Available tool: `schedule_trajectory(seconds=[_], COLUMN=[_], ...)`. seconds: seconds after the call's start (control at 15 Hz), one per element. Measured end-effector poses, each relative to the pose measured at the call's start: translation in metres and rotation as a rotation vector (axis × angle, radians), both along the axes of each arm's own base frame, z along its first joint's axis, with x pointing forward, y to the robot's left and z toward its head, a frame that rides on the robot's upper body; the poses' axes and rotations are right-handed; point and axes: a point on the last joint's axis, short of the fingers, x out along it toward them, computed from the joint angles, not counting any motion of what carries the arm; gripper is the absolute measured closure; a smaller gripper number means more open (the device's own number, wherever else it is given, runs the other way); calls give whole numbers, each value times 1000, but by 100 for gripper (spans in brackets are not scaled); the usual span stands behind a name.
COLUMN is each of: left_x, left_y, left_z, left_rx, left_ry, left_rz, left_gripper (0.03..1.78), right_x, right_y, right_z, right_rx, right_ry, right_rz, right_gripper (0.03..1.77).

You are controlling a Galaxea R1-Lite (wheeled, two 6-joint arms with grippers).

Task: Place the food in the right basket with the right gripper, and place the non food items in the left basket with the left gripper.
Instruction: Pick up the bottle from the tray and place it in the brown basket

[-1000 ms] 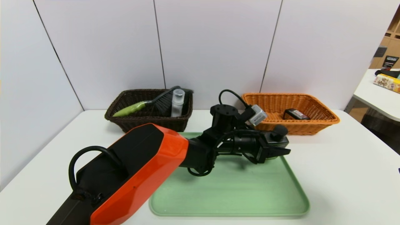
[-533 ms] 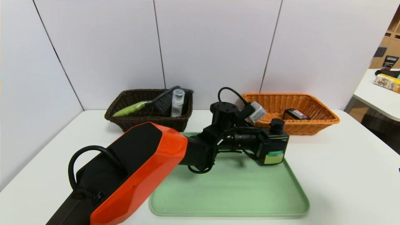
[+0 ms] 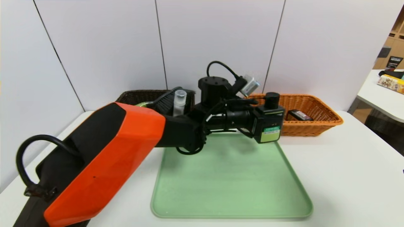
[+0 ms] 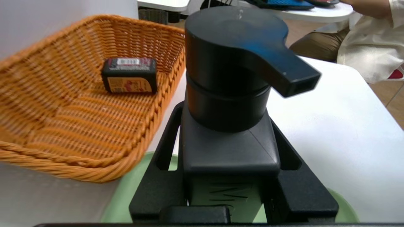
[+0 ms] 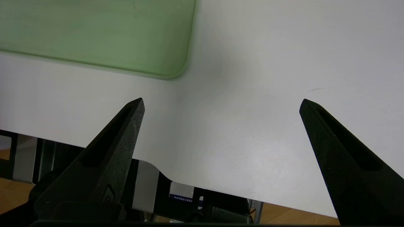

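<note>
Labels present on the dark pump bottle (image 3: 270, 126), the small black packet (image 4: 129, 75) (barcode included) and the yellow package (image 3: 391, 83); lettering too small or unclear to read.

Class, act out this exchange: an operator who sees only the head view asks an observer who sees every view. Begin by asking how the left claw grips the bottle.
Operator: I see only the head view. How does the left claw grip the bottle?
Observer: Its two fingers press opposite sides of the bottle, below the pump top.
Operator: And the right claw, out of my sight?
Observer: The right claw is open over the white table, with nothing between its fingers.
</note>
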Motion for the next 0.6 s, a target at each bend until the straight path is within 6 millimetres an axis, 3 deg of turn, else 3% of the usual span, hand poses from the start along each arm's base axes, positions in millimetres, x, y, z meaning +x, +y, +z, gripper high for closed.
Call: schedule_trajectory(seconds=[0.33, 0.6], left_x=[6, 18], left_y=[57, 123], left_z=[84, 128], left_rx=[-8, -35], left_ry=[-14, -57], left_rz=[101, 263], left_gripper=[118, 118], right_x=[0, 1], right_y=[0, 1], right_z=[0, -1], right_rx=[7, 13], right_ry=[-2, -7], right_rz=[7, 21], right_gripper=[10, 10])
